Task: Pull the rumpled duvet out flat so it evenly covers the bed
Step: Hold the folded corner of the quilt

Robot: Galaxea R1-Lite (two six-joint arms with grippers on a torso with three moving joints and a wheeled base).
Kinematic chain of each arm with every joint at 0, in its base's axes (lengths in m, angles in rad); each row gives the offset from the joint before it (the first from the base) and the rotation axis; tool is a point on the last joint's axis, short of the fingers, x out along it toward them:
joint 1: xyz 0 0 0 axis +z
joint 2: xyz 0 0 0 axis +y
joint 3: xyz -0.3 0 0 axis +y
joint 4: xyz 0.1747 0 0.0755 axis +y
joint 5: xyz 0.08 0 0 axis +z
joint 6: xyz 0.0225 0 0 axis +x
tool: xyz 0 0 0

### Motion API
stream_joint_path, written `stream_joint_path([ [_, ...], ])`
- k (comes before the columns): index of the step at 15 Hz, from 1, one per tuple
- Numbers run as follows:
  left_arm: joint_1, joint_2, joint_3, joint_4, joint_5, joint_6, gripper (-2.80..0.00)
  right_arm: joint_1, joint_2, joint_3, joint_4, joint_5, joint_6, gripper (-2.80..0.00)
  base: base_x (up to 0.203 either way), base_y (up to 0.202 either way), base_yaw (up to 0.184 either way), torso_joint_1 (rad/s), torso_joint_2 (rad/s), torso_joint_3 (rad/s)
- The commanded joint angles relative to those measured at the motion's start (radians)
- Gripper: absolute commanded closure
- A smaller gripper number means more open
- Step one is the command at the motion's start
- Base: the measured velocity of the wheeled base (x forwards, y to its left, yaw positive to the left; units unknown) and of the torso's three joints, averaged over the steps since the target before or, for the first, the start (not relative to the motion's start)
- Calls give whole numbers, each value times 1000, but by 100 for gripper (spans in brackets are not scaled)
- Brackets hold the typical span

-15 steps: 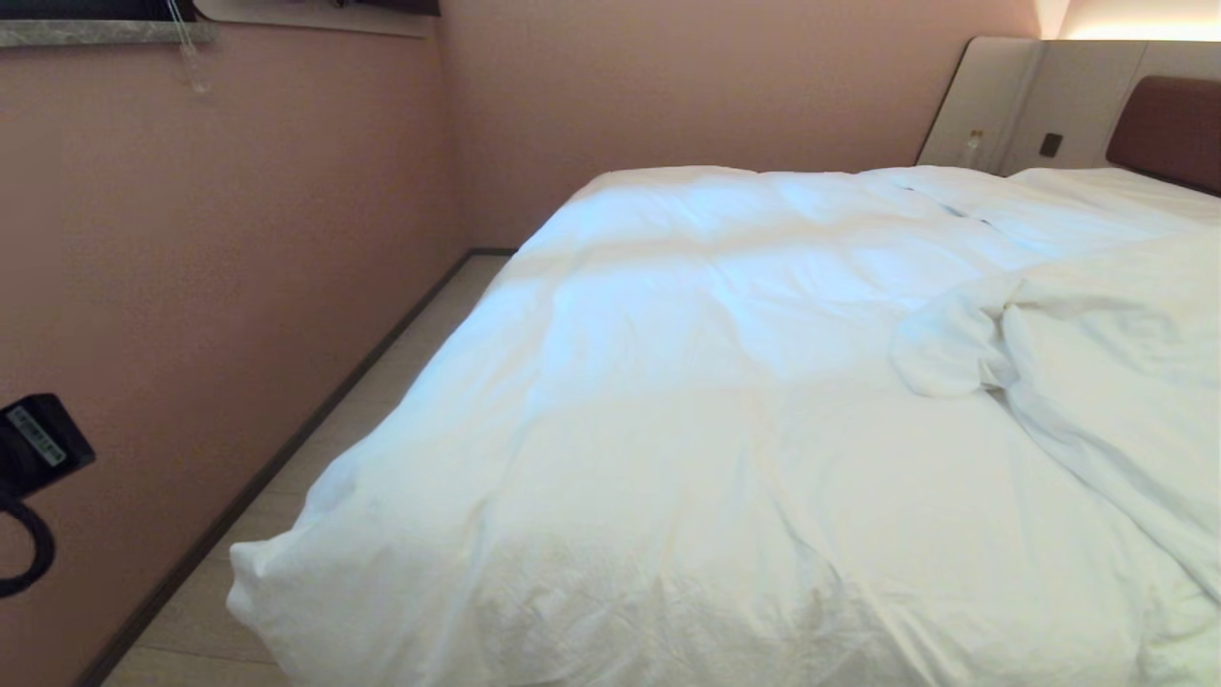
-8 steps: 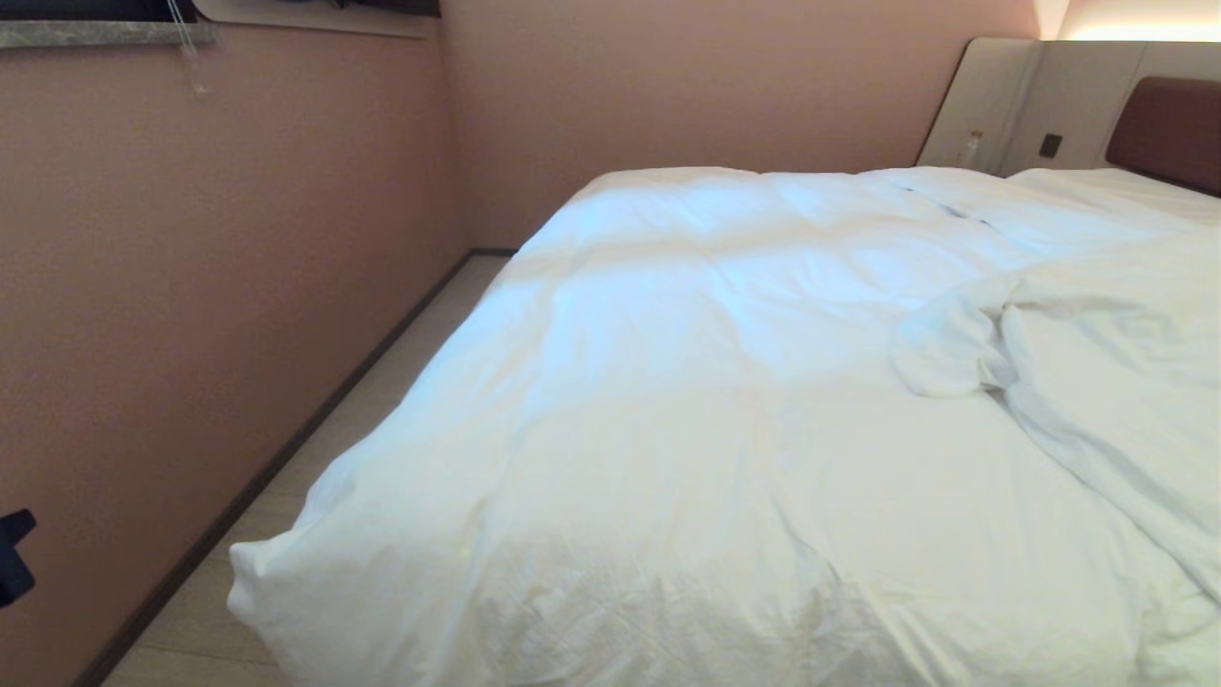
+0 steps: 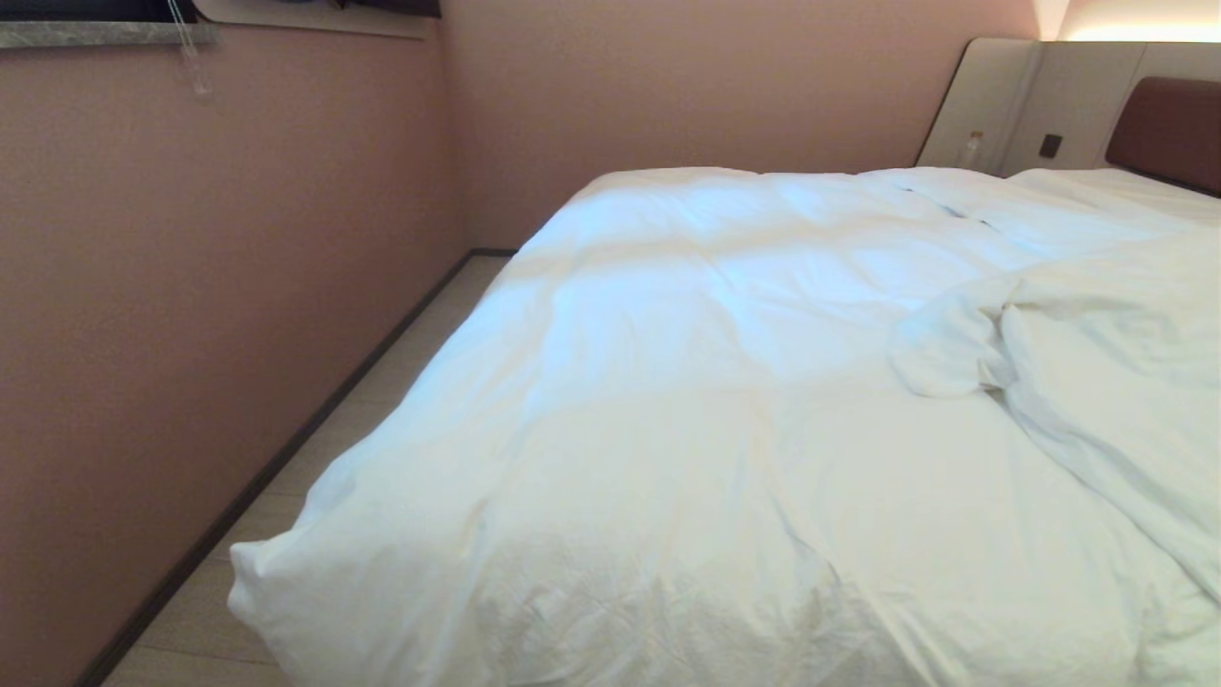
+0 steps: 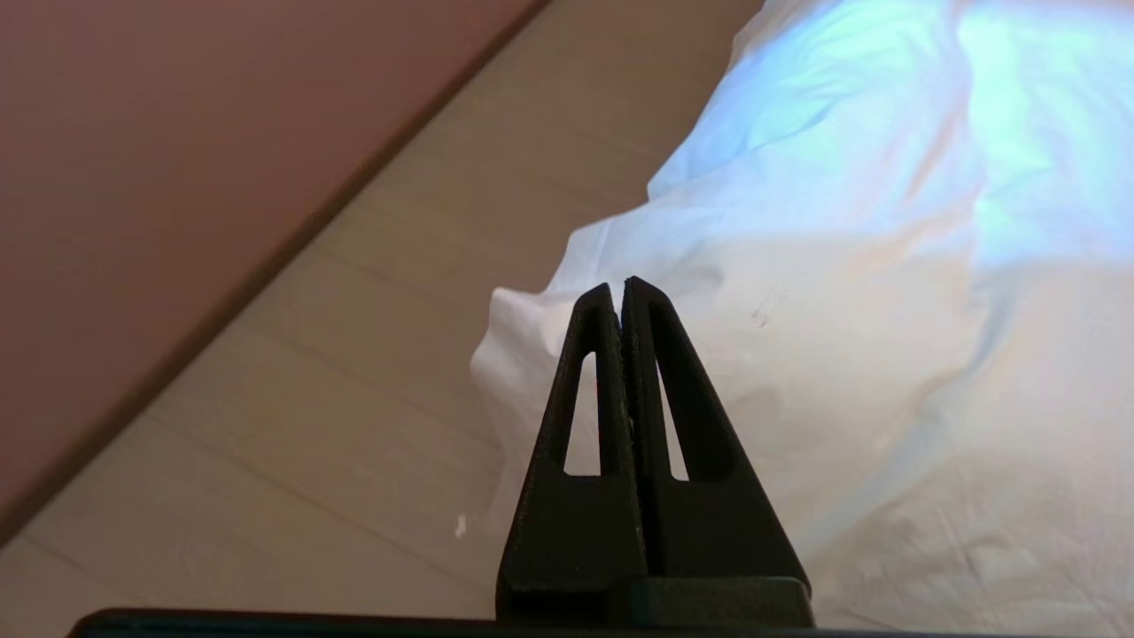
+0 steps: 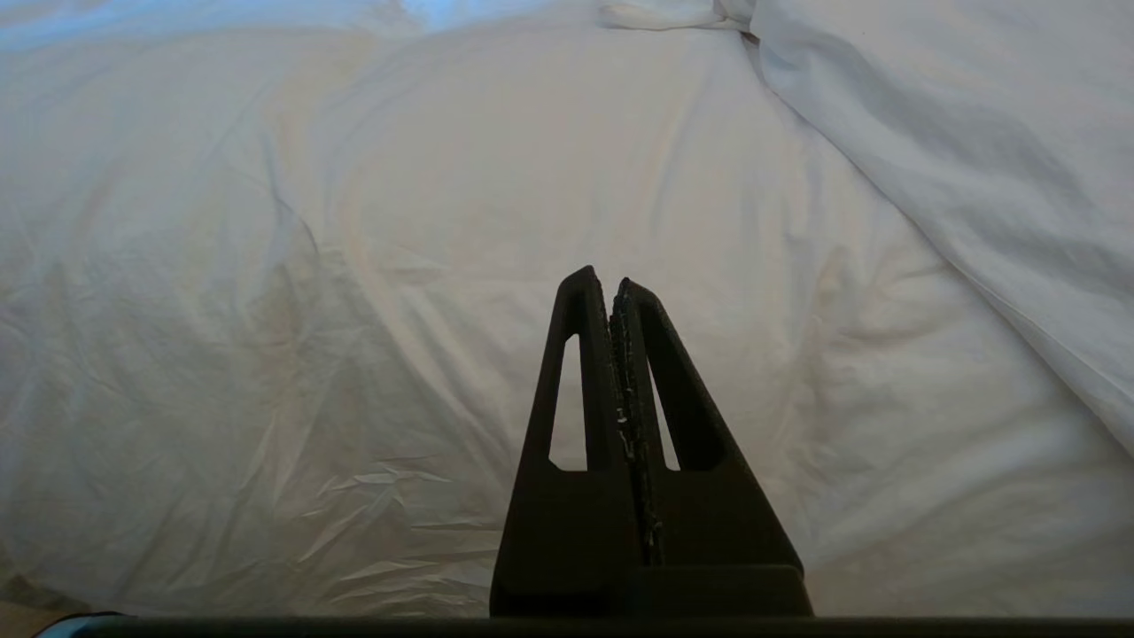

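White duvet (image 3: 725, 420) spread over the bed (image 3: 1169, 129), filling centre and right of the head view, a rumpled fold (image 3: 963, 348) at right. Left gripper (image 4: 617, 288) pressed together, empty, over the duvet's corner beside the floor (image 4: 292, 416). Right gripper (image 5: 609, 285) likewise together, empty, above creased cover.

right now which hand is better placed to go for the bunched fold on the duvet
Right. The bunched fold lies on the right side of the duvet, and the right hand hangs shut over the cover with the fold's edge ahead. The left hand, also shut, faces the floor-side corner, away from it.
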Motion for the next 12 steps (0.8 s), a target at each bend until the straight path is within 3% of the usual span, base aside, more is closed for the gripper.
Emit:
stream_joint_path([
  [1, -2, -70, 8, 1, -2, 8, 0, 0, 0, 0, 0, 0, 0, 0, 0, 0, 0, 0, 0, 0],
  [6, -14, -299, 60, 13, -8, 149, 0, 0, 0, 0, 0, 0, 0, 0, 0, 0, 0, 0, 0, 0],
  [12, -108, -497, 62, 96, 0, 220, 0, 0, 0, 0, 0, 0, 0, 0, 0, 0, 0, 0, 0, 0],
])
